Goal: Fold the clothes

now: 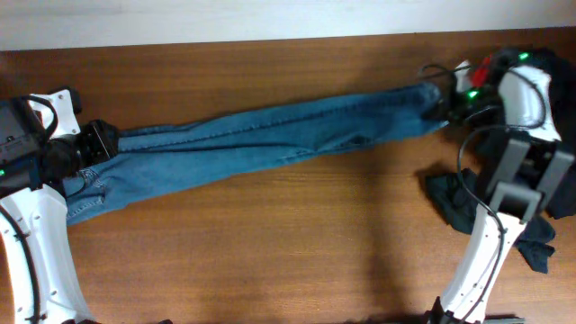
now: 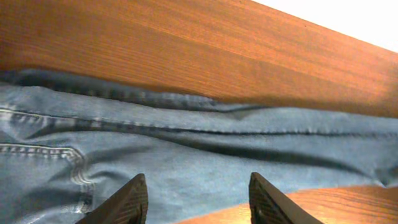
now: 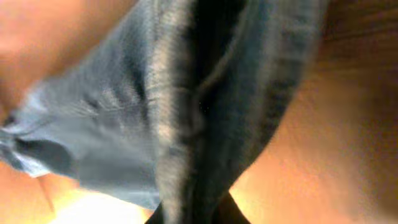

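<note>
The clothes, a pair of blue jeans point(image 1: 270, 135), lie stretched across the table with the waist at the left and the leg ends at the far right. My left gripper point(image 1: 97, 144) is at the waist end. In the left wrist view its fingers point(image 2: 134, 199) stand apart over flat denim point(image 2: 186, 149) beside a back pocket, so the gripper point(image 2: 196, 178) is open. My right gripper point(image 1: 447, 103) sits at the leg ends. In the right wrist view it point(image 3: 196, 213) is shut on a bunched fold of denim point(image 3: 124, 112), which fills about half the frame.
A dark crumpled garment point(image 1: 452, 202) lies on the table at the right beside the right arm's base, and more dark cloth point(image 1: 537, 252) lies further right. The table's far edge point(image 1: 270, 40) runs just behind the jeans.
</note>
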